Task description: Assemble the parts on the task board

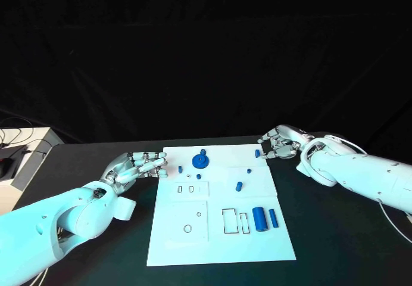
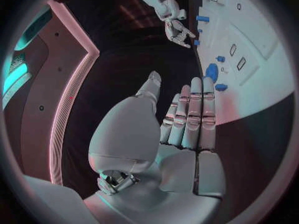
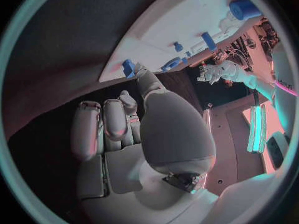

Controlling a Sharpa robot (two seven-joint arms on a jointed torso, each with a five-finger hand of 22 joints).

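parts (image 1: 258, 218) lie scattered on the task board (image 1: 258, 250), none yet seated, so both hands flank it. left hand (image 1: 141, 167) hovers off its left edge, fingers straight and together, holding nothing. right hand (image 1: 280, 143) curls loosely by a small blue peg (image 1: 256, 153) at the far corner, likely readying a pick; it appears empty.

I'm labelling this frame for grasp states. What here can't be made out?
- Right hand, head view: its curled fingers hide whether it touches the small blue part at the task board edge.
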